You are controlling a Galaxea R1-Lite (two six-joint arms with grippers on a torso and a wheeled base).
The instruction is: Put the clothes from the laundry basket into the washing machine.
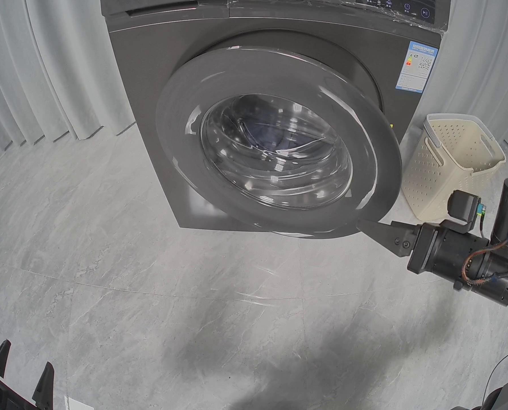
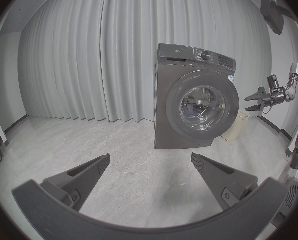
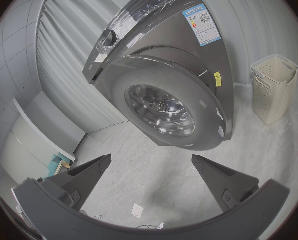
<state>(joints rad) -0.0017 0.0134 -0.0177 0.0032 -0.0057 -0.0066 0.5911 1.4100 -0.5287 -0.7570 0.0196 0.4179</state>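
The washing machine [image 1: 151, 75] is cut off at its top by the head view's edge. Its round door [image 1: 180, 121] stands ajar, and behind the reflective glass [image 1: 276, 149] a dark bluish shape [image 1: 265, 129] is too blurred to identify. The cream laundry basket [image 1: 436, 172] stands on the floor just beside the machine on the robot's right, its bottom hidden by its own wall. The right gripper [image 3: 149, 158], fingers apart and holding nothing, is in front of the basket with its tips at the door's lower right rim; whether they touch cannot be told. The left gripper [image 2: 150, 155], also spread and partly cut off, hangs low, well apart from both.
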